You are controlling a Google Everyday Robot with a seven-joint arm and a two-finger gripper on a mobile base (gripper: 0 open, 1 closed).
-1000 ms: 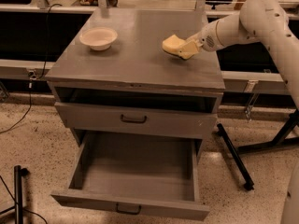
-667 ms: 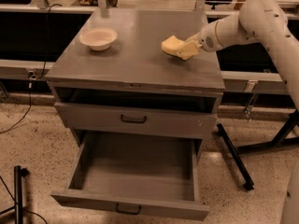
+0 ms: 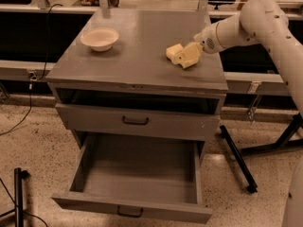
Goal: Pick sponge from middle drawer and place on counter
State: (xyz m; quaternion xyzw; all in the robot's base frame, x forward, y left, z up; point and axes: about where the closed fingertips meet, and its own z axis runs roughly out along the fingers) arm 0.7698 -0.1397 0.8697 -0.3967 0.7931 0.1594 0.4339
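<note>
The pale-yellow sponge (image 3: pixel 173 51) is on the right part of the grey counter (image 3: pixel 137 60), and I cannot see a gap under it. My gripper (image 3: pixel 182 56) reaches in from the right on the white arm (image 3: pixel 236 27) and is right against the sponge's right side, low over the counter. The middle drawer (image 3: pixel 132 208) at the bottom of the cabinet is pulled far out, and its inside shows nothing in it.
A cream bowl (image 3: pixel 99 38) stands on the counter's back left. The shallower handled drawer (image 3: pixel 135 121) above the open one is closed. Black stand legs (image 3: pixel 239 162) lie on the speckled floor to the right. Dark shelving runs behind the cabinet.
The gripper has opened wider. The sponge now shows as a distinct block left of the gripper. The drawers and bowl have not moved.
</note>
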